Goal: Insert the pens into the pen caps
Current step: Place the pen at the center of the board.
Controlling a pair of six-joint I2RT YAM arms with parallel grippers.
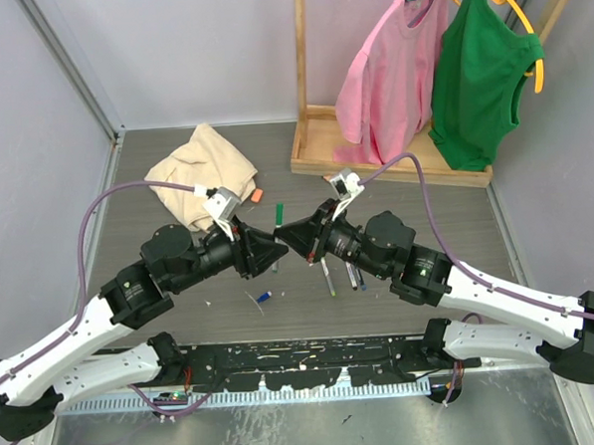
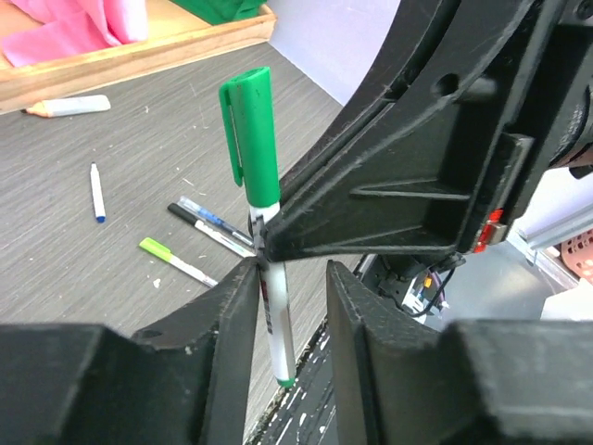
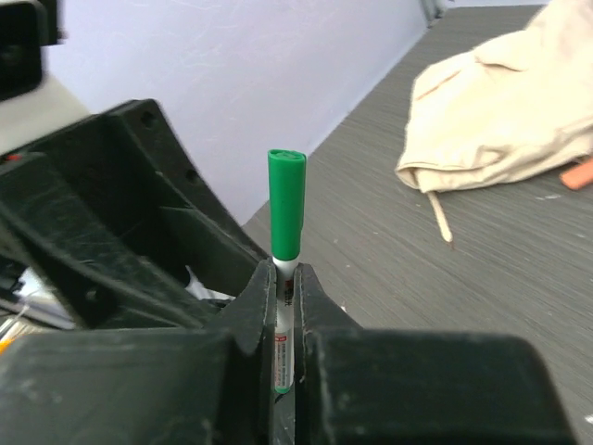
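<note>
Handover in mid-air, as I see it from my remote station: a white-barrelled marker pen [image 2: 276, 338] stands upright between the two arms, above the middle of the grey wood-grain table [image 1: 302, 317], with a green plastic cap [image 2: 252, 139] seated over its upper end. The right gripper [image 3: 285, 287] is clamped tight on the barrel just under the cap, its two black fingers pressed flat against it from both sides. The left gripper [image 2: 292, 306] sits lower on the same barrel with its jaws partly spread; the pen stands close to one of its fingers [image 2: 232, 324], a clear gap shows on the other side, and I judge it is not pinching. This pen looks finished to me, so the step in hand is passing it to the right arm. Several pens [image 2: 199, 227] lie loose on the table beneath, a small blue cap [image 1: 264, 297] lies near the arms, and an orange cap [image 1: 258, 196] lies beside a crumpled beige cloth [image 1: 203, 173], where a thin tan stick [image 3: 440, 218] also rests. Next I would draw the left arm straight back without knocking the barrel, lay the capped pen apart from the others, then fetch another pen and a cap.
</note>
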